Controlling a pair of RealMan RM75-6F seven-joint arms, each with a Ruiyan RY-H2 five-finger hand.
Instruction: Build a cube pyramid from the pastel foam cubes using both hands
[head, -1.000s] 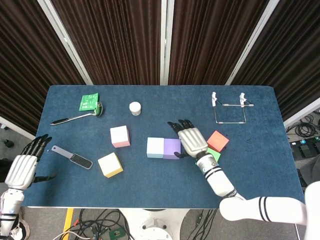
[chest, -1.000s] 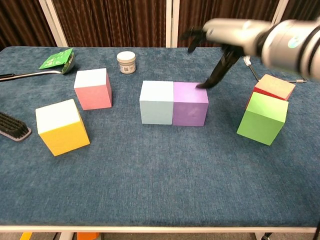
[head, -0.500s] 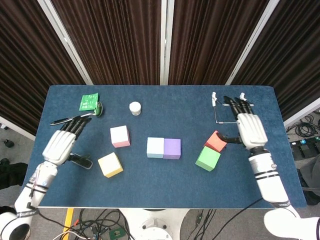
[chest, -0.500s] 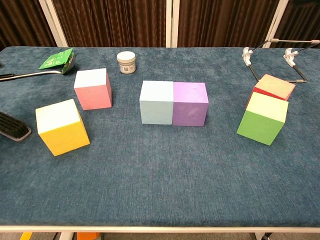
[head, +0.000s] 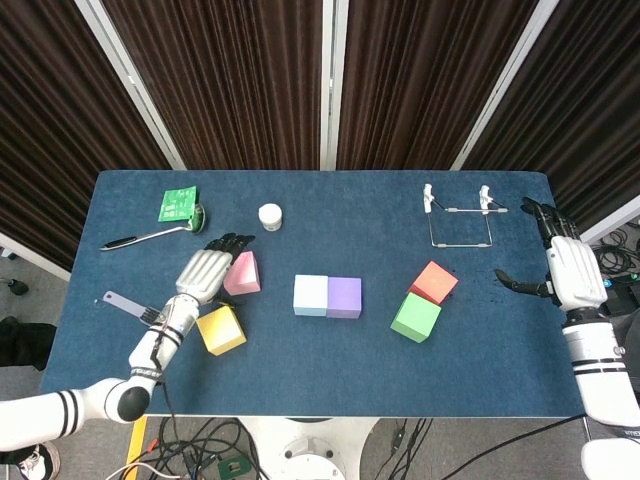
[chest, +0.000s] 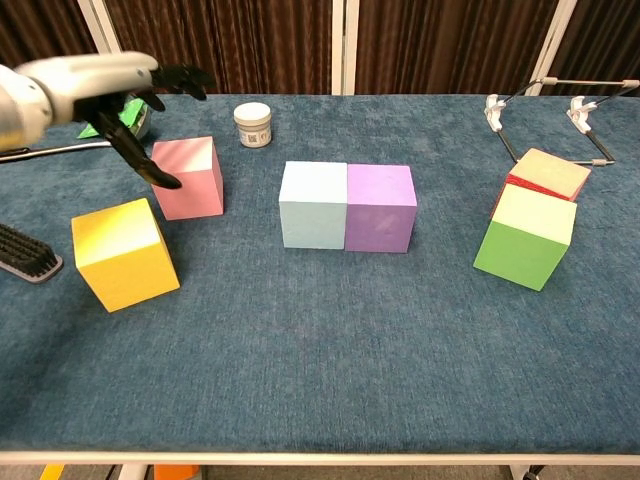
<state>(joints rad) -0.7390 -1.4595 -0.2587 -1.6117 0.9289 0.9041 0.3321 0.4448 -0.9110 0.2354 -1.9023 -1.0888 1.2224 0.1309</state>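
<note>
The light blue cube (head: 311, 295) and the purple cube (head: 345, 297) stand side by side, touching, at the table's middle. The pink cube (head: 244, 272) sits to their left, with the yellow cube (head: 221, 329) nearer the front. My left hand (head: 205, 272) hovers open over the pink cube's left side. In the chest view, the left hand (chest: 110, 85) has its thumb down beside the pink cube (chest: 188, 178), holding nothing. The green cube (head: 416, 317) leans against the red cube (head: 436, 282) on the right. My right hand (head: 570, 270) hangs open by the table's right edge.
A white jar (head: 270, 216), a spoon (head: 150, 236) and a green packet (head: 178, 204) lie at the back left. A black brush (head: 125, 303) lies near the left edge. A wire rack (head: 458, 215) stands at the back right.
My left hand has come in from the left table edge to above the pink cube. My right hand has left the purple cube and drawn back to the right edge.
</note>
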